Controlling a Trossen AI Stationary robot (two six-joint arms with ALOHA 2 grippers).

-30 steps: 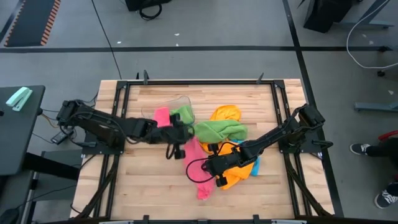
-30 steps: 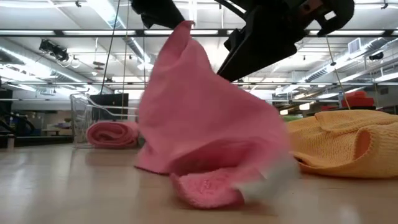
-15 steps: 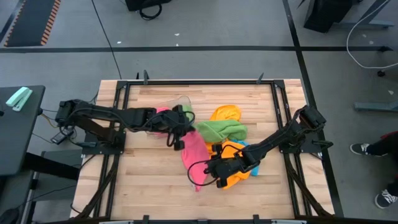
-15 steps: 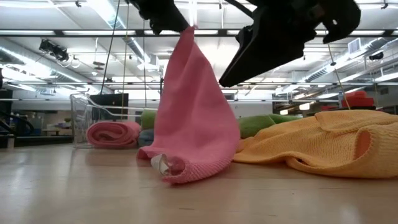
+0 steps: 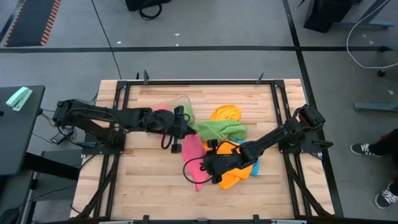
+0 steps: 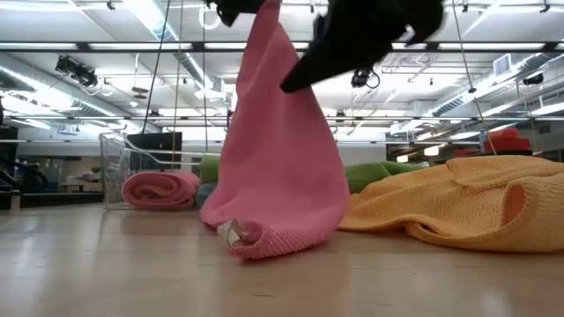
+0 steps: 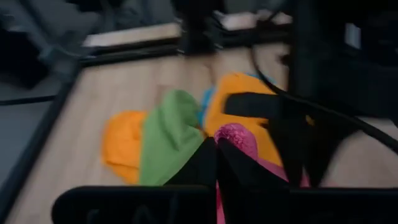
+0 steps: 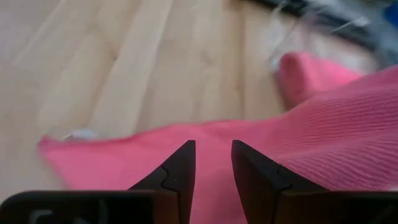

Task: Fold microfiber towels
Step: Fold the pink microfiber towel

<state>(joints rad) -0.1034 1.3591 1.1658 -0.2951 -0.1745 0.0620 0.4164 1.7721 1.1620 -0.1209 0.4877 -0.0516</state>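
While one rolled pink cloth point(image 6: 160, 188) already sits in the clear plastic tub point(image 6: 123, 167) at far left, the left claw point(image 5: 180, 126) is clenched on a pink microfiber towel point(image 6: 278, 167), dangling it onto the wooden worktop point(image 5: 143, 180). Beside it, the right claw point(image 8: 210, 163) hovers slightly parted, gripping nothing. Green point(image 5: 221, 130) and orange point(image 5: 225, 114) towels lie heaped, unfolded.

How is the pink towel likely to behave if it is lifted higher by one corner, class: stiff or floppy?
Probably floppy: held by the left gripper, the pink towel hangs in a loose drape, its lower edge crumpled on the table. Likely light for its size, since one pinched corner carries it. It should not roll, though the hanging end may swing or drag.
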